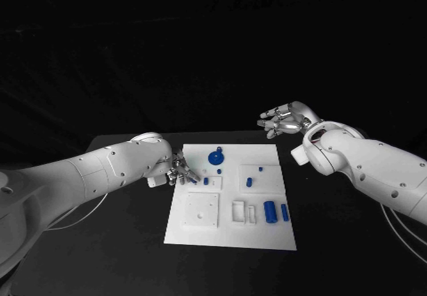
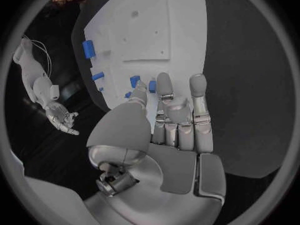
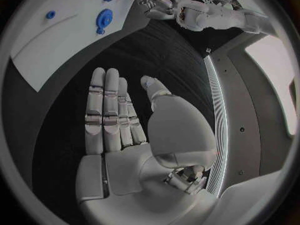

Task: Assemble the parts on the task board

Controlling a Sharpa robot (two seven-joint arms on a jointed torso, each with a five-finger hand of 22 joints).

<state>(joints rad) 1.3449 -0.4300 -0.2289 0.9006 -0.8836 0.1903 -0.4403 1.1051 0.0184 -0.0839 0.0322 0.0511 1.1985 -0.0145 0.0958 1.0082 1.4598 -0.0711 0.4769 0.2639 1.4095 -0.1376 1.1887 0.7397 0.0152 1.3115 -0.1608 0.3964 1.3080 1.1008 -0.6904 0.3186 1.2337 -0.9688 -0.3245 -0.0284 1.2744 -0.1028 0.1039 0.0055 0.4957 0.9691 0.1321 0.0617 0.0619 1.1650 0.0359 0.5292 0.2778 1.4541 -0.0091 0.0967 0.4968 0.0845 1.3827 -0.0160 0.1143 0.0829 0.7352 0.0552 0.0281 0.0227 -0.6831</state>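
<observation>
1. We log the task board (image 1: 233, 234) at table centre, white and flat.
2. Parts: a round blue piece with a stem (image 1: 216, 157) at the board's 12 o'clock; two blue cylinders (image 1: 269, 213) at its 4 o'clock; a small blue part (image 1: 207, 182) near 9 o'clock.
3. Left hand (image 1: 181, 171): fingers partly curled at the board's 9 o'clock edge, tips at the small blue part; we cannot tell whether it is grasped.
4. Right hand (image 1: 286, 119): released, fingers straight, holding nothing, beyond the board's 1 o'clock corner.
5. We judge the parts light, rigid and smooth; pinch them across the sides.

The silver many-fingered left hand (image 1: 179, 172) reaches down, fingers partly curled, holding nothing; the silver right hand (image 1: 285, 119) is raised, fingers straight and apart.
</observation>
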